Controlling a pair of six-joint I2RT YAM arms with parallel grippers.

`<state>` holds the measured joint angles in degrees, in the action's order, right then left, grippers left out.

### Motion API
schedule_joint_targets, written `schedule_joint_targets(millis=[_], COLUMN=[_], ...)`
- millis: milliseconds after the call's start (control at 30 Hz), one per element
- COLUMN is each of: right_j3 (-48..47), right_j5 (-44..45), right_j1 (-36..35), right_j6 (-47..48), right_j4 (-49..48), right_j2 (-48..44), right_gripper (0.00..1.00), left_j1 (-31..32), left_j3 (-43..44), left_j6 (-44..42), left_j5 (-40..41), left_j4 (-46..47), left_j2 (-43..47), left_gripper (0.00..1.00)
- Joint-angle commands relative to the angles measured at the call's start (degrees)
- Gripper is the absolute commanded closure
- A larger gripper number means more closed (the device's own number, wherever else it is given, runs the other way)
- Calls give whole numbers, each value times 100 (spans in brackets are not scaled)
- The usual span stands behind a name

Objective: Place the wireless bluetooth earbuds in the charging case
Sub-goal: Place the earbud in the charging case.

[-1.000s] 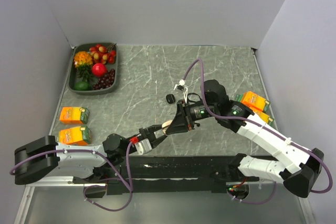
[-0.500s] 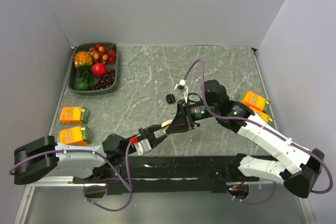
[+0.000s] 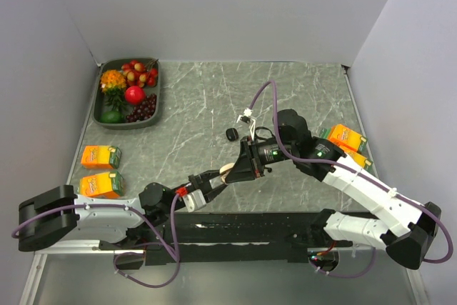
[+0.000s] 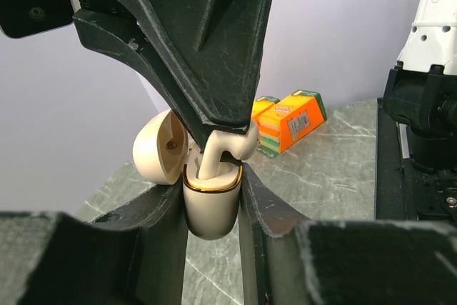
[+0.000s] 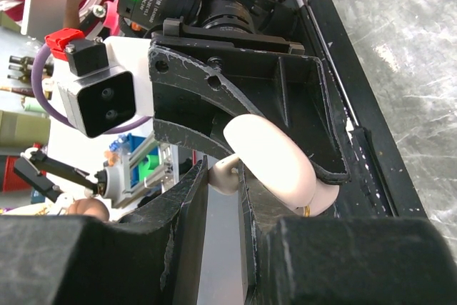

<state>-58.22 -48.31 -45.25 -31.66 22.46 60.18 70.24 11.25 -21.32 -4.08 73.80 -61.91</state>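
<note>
Earbud (image 4: 215, 162) in right gripper (image 5: 223, 175), stem inside case (image 4: 211, 211).

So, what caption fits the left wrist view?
Left hand grips the open cream charging case; right hand holds a cream earbud at its opening.

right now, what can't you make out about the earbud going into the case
- Left wrist view: the sockets inside the glossy cream charging case are hidden by the cream earbud and the right gripper; a second earbud cannot be confirmed.
- Top view: case and earbud are mostly covered by the right gripper.
- Top view: the small black object on the grey marble table is too small to identify.
</note>
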Motion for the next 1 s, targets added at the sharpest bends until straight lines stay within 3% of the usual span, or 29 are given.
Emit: schedule_joint_targets(millis=[0, 633, 967], right_j3=[-260, -595, -234], right_j5=[322, 507, 261], right_j1=[-45, -45, -54], right_j6=[19, 125, -121], right_j4=[276, 743, 5], right_j2=[20, 266, -15], right_gripper=[84, 71, 81], left_j1=[78, 113, 139], left_j3=[97, -17, 62], left_j6=[-48, 497, 471], left_j5=[-76, -137, -164], left_j4=[451, 1084, 1251], left_j2=[162, 30, -137], left_gripper=[99, 99, 99])
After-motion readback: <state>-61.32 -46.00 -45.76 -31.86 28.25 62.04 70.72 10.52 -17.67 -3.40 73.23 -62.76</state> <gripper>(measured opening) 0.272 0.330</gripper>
